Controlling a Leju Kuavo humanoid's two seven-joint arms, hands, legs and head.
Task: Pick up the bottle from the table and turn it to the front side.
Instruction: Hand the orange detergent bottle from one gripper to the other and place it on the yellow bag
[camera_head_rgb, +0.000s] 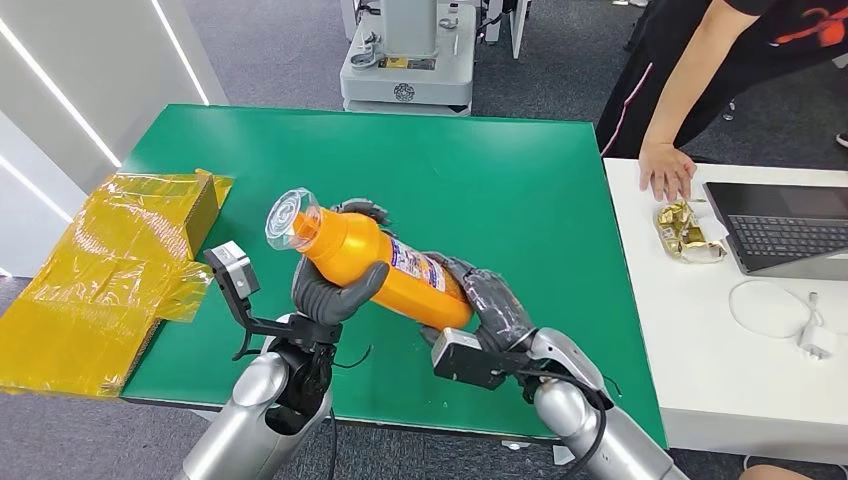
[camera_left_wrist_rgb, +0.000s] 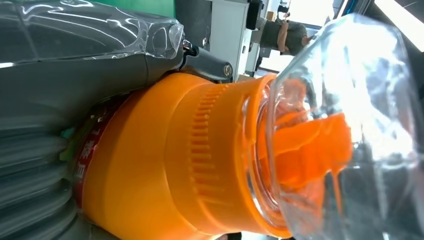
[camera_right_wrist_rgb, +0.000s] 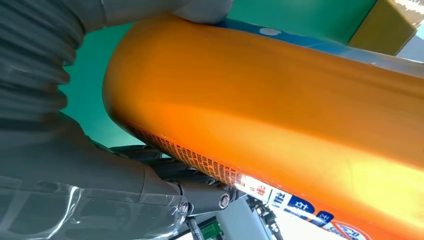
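Bottle (camera_head_rgb: 378, 262), orange plastic with a clear cap (camera_head_rgb: 290, 219) over its orange nozzle, is held in the air above the green table (camera_head_rgb: 500, 180) by both hands at once. It lies tilted, its capped end higher and toward the left hand's side, its base lower and toward the right hand's side. Left hand (camera_head_rgb: 335, 292) grips the upper body just below the neck, thumb curled over the near side and fingers wrapped round the far side. Right hand (camera_head_rgb: 490, 300) clasps the base end, fingers closed around it. A printed label (camera_head_rgb: 415, 266) runs along the bottle's middle between the two hands; its text is too small to read. In the left wrist view the ribbed collar and clear cap sit just beyond the hand. Well off past the left hand lies a cardboard box wrapped in yellow film (camera_head_rgb: 110, 275). Beyond the right hand, a person's hand (camera_head_rgb: 667, 170) rests on a white table (camera_head_rgb: 700, 330) near a laptop (camera_head_rgb: 785, 225).
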